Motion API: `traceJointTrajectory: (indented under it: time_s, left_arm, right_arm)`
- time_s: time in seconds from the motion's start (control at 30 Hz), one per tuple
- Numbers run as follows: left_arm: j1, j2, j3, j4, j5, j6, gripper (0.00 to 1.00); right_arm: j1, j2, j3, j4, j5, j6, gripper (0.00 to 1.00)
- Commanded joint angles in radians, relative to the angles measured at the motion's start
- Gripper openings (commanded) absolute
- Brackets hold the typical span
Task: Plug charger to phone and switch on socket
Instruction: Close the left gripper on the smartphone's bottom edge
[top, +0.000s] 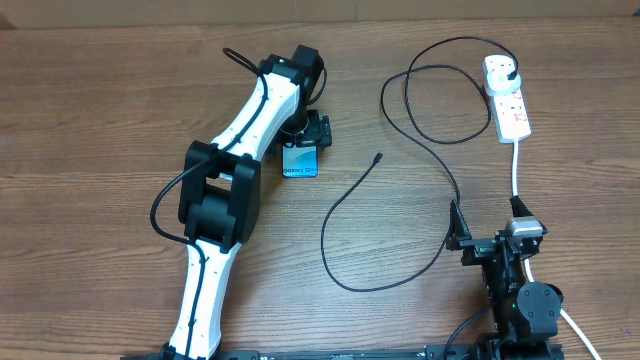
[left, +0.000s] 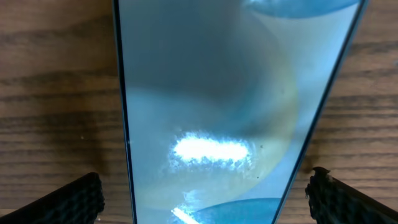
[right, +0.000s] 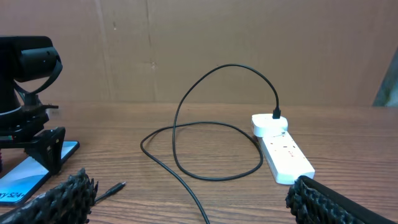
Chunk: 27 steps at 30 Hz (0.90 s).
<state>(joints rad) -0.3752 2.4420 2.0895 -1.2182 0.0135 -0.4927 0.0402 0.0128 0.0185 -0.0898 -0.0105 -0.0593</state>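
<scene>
The left jaws, gaping wide and empty like the right jaws, are straddling the slim blue-screened phone — risking a skid across the wooden surface if closing off-centre.

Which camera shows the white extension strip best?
Overhead: the socket shows whole from above, with red markings, black plug and white cord. Right wrist sees it low and foreshortened; left wrist misses it, filled by the phone.
</scene>
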Motion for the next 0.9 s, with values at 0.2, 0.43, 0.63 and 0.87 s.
traceJointTrajectory:
  time_s: [0.2, 0.43, 0.63, 0.87]
  left_arm:
    - [-0.003, 0.008, 0.012, 0.060, -0.058, 0.021, 1.00]
    - [-0.005, 0.008, 0.009, 0.077, -0.058, 0.047, 0.99]
    - [-0.005, 0.008, 0.006, 0.071, -0.064, 0.071, 1.00]
    - [-0.005, 0.008, -0.011, 0.070, -0.072, 0.085, 1.00]
  right_arm:
    - [0.004, -0.010, -0.010, 0.005, 0.010, 0.003, 1.00]
    - [0.004, -0.010, -0.010, 0.005, 0.010, 0.003, 1.00]
    - [0.004, -0.010, -0.010, 0.005, 0.010, 0.003, 1.00]
    - [0.004, -0.010, -0.010, 0.005, 0.010, 0.003, 1.00]
